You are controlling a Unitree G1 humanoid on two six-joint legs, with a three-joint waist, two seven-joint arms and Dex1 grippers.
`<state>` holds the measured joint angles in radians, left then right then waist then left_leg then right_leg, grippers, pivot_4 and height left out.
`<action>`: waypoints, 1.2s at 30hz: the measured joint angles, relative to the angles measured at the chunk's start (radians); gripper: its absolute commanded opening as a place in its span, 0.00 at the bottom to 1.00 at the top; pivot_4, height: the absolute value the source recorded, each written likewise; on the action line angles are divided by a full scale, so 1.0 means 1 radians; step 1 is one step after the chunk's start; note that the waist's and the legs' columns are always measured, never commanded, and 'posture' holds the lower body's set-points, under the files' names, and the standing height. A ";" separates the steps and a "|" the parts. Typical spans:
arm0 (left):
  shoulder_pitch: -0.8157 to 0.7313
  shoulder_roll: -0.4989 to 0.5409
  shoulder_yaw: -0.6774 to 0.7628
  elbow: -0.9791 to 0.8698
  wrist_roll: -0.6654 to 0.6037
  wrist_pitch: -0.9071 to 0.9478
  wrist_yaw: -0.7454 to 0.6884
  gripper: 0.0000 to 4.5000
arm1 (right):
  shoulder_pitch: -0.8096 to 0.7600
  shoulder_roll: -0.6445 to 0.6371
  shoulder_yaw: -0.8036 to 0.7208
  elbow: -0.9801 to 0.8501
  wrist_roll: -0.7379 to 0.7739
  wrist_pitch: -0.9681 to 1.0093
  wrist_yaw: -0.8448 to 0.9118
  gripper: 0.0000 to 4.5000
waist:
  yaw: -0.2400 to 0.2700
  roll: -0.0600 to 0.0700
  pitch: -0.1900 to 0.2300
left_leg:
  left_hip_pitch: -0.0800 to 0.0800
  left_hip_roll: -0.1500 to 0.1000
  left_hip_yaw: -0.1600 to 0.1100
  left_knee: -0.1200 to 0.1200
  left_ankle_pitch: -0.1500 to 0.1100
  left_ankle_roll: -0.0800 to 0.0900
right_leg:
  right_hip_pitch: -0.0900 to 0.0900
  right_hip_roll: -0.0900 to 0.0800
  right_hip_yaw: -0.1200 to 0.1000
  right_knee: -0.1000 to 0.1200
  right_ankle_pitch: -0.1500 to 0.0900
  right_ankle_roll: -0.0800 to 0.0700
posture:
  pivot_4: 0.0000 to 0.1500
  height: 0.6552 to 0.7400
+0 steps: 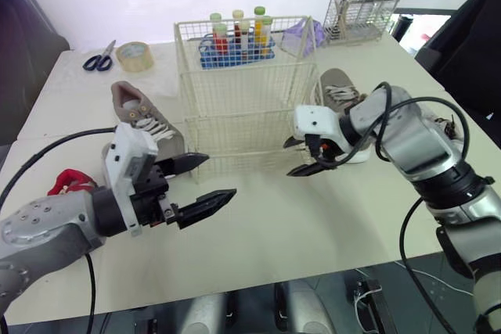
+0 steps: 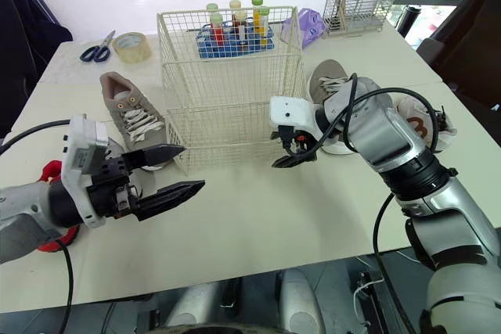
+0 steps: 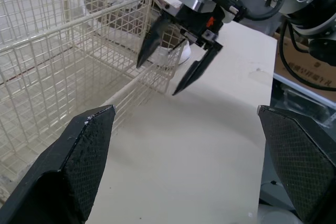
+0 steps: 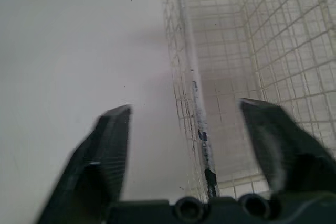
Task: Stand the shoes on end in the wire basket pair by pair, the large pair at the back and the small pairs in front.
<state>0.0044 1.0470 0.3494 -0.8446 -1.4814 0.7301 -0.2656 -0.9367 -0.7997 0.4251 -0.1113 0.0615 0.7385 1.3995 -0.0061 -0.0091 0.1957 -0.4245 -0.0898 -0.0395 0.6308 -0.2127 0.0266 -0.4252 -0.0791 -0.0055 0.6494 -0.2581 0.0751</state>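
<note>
Hovering well above the table, the left tool was spread wide and held nothing, lower left of frame. The right tool was likewise spread and empty, at the front right corner of the wire basket, frame centre. The corner wire ran through its gap in the right wrist view; contact not discernible. The basket held no shoes. One grey lace-up sneaker lay on its sole just left of the basket. A second grey sneaker lay right of it, behind the right arm.

Judgement: sneakers light, uppers soft and collapsible, soles stiff. Best hold across the heel or sole edge, not the laces. The basket looked light and might slide if nudged.
</note>
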 measured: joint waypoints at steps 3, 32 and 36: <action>0.018 0.002 0.007 0.002 0.000 0.005 -0.023 1.00 | -0.028 -0.069 -0.061 -0.075 0.072 0.094 0.038 0.89 | -0.001 0.000 0.000 | -0.001 0.000 0.000 0.000 0.000 0.000 | -0.001 0.000 0.000 0.000 0.001 0.001 | 1.00 1.00; 0.042 -0.599 -0.462 -0.033 0.385 -0.130 0.186 1.00 | 0.785 0.417 -1.017 -0.572 0.277 0.245 -0.937 0.95 | 0.018 0.002 -0.011 | 0.007 0.002 0.008 0.001 -0.001 0.003 | 0.007 0.000 0.005 -0.004 0.005 0.005 | 1.00 1.00; 0.107 -0.613 -0.509 -0.048 0.552 -0.160 0.185 1.00 | 0.827 0.435 -0.945 -0.569 0.278 0.203 -0.977 0.95 | 0.020 0.003 -0.012 | 0.007 0.002 0.008 0.000 -0.001 0.005 | 0.012 -0.002 0.003 -0.012 0.005 0.005 | 1.00 1.00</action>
<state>0.1117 0.4339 -0.1593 -0.8923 -0.9292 0.5703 -0.0804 -0.1101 -0.3642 -0.5202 -0.6802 0.3390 0.9416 0.4228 0.0136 -0.0057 0.1836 -0.4176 -0.0876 -0.0314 0.6311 -0.2132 0.0313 -0.4129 -0.0806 -0.0028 0.6376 -0.2534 0.0797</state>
